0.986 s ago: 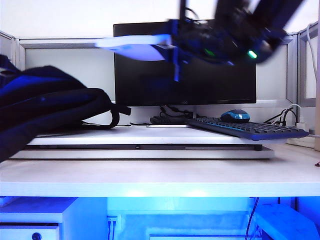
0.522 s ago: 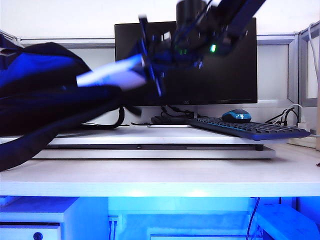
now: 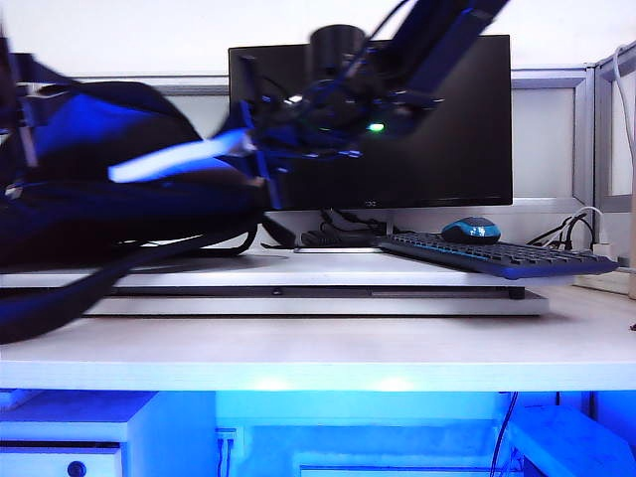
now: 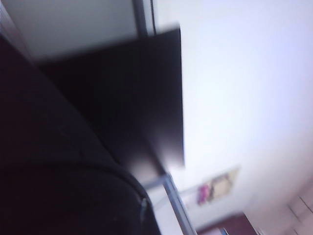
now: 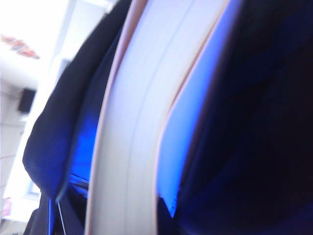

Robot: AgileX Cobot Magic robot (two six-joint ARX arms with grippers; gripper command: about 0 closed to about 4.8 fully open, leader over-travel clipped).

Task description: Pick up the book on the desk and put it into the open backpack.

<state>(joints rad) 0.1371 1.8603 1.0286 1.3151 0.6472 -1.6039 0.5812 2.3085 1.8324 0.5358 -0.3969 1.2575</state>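
The book (image 3: 179,159) is a pale tilted strip in the air, its far end at the mouth of the backpack (image 3: 99,214). My right gripper (image 3: 260,149) reaches across from the upper right and is shut on the book's near end. In the right wrist view the book's white page edges (image 5: 137,122) run between the backpack's dark fabric (image 5: 264,122) and its blue lining (image 5: 83,142). My left gripper (image 3: 18,109) is at the far left, shut on the raised top of the backpack. Black fabric (image 4: 49,171) hides its jaws in the left wrist view. The desk (image 3: 318,353) lies below.
A black monitor (image 3: 417,149) stands at the back. A keyboard (image 3: 497,258) and a mouse (image 3: 467,231) sit on the white raised board (image 3: 318,288) to the right. Cables (image 3: 328,237) lie under the monitor. The backpack's straps (image 3: 60,298) hang over the board's left end.
My right arm has carried the book left and downward, from in front of the monitor to the backpack's mouth. The backpack's top has been lifted higher at the left.
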